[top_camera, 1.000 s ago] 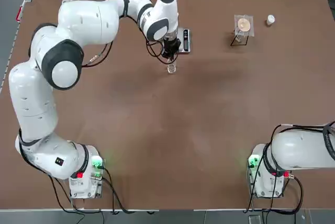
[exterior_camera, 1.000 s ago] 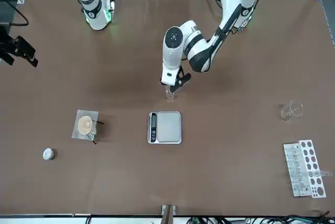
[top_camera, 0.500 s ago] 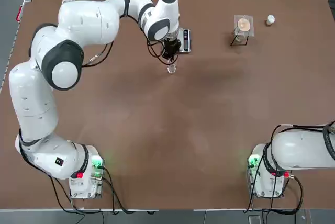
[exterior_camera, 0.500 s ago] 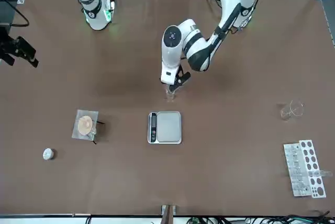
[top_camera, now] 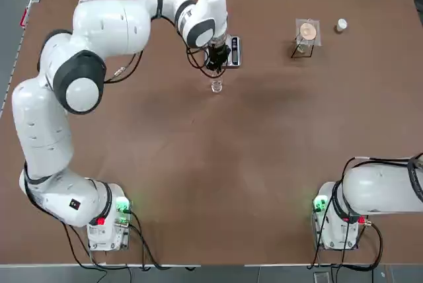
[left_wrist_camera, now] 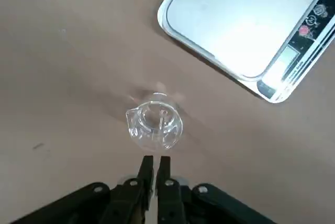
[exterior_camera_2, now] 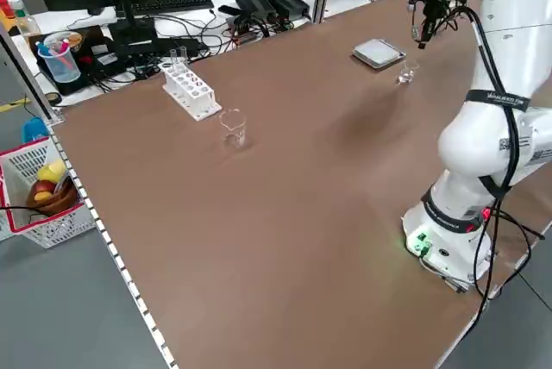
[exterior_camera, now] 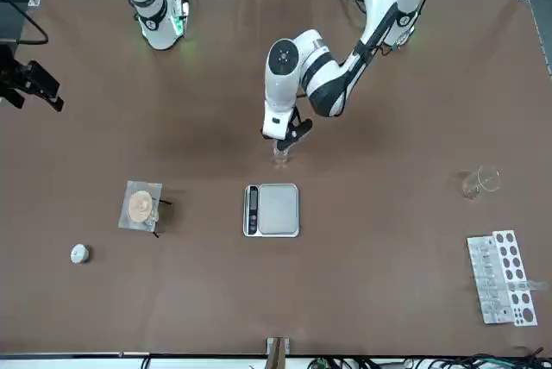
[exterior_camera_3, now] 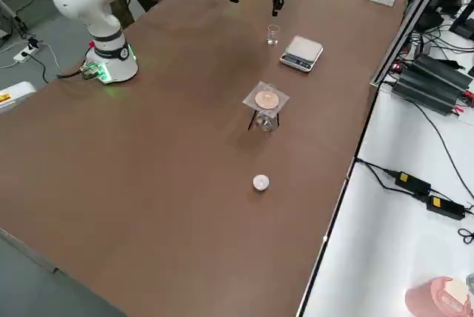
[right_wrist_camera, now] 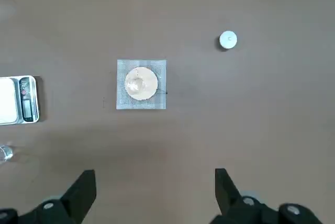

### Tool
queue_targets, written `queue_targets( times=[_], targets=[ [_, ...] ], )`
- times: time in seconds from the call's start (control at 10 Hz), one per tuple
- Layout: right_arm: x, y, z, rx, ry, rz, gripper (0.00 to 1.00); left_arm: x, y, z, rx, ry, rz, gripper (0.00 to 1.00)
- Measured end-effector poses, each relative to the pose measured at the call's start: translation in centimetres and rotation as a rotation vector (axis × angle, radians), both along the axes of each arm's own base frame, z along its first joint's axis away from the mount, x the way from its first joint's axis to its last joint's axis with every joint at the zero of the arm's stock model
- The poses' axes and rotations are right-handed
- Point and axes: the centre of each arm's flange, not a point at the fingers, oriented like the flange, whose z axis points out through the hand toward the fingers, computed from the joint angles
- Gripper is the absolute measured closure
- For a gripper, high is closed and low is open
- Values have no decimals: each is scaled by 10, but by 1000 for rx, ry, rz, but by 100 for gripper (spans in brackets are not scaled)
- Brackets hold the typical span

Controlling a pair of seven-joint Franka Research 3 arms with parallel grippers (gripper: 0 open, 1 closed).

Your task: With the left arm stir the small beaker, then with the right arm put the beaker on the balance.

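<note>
In the top view, the left gripper (top_camera: 215,65) hangs over the far part of the table (top_camera: 264,131), close to the small beaker (top_camera: 217,86). This beaker is on the table just beside the balance (top_camera: 234,50), and nothing of it is on the plate. A stand with a mesh square (top_camera: 308,32) is farther to the right, and a small white cap (top_camera: 341,25) is near it.

In the front view, the left gripper points down at the small beaker, on the robot's side of the balance. The right gripper (exterior_camera: 36,86) is at the picture's left edge, above the table, and well apart from the beaker. A larger glass (exterior_camera: 481,181) and a white rack (exterior_camera: 503,278) are on the robot's left side.

In the left side view, the larger glass stands upright near the rack.

In the right side view, the small beaker stands upright near the balance.

In the left wrist view, the left gripper is clenched on a thin clear rod (left_wrist_camera: 162,122), whose lower part is in the beaker.

In the right wrist view, the fingers of the right gripper are wide apart and hold nothing.
</note>
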Motion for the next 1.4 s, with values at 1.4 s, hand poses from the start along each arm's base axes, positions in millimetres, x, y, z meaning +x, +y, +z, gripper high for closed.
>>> queue_targets(
  times=[1.4],
  targets=[
    [0, 1, 0, 0, 0, 2, 0, 6, 1, 14, 31, -11, 8, 92]
  ],
)
